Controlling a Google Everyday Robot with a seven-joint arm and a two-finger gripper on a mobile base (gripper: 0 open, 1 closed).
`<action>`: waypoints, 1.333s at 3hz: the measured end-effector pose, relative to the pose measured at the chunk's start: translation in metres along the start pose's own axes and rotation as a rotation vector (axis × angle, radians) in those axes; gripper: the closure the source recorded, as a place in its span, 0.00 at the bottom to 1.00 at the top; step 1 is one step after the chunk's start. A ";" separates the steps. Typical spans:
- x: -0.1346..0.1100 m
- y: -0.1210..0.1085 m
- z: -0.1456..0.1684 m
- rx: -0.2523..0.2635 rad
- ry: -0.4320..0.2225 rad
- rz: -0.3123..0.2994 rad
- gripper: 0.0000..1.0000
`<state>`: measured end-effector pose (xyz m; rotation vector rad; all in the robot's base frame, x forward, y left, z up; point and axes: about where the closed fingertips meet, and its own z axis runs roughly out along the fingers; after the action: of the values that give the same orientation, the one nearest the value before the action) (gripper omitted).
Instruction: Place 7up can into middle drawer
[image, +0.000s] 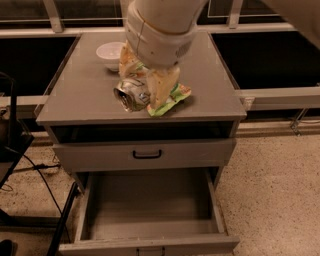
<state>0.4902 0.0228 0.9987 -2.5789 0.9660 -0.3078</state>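
- Over the desk (212, 92), the claw (143, 86) is clamped on the can (131, 95).
- Below, the pulled-out drawer (150, 207) shows bare grey floor.
- White bowl (110, 52) behind.

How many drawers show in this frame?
2. One closed drawer with a black handle sits under the cabinet top; the middle drawer is pulled open below it. Others may lie below the frame. The gripper holds the 7up can above the cabinet top.
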 end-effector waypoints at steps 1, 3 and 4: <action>-0.007 0.035 -0.009 0.030 0.044 0.170 1.00; 0.007 0.044 0.000 0.046 -0.025 0.279 1.00; -0.001 0.063 0.028 0.052 -0.206 0.489 1.00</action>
<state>0.4615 -0.0125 0.9471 -2.1807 1.4338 0.0637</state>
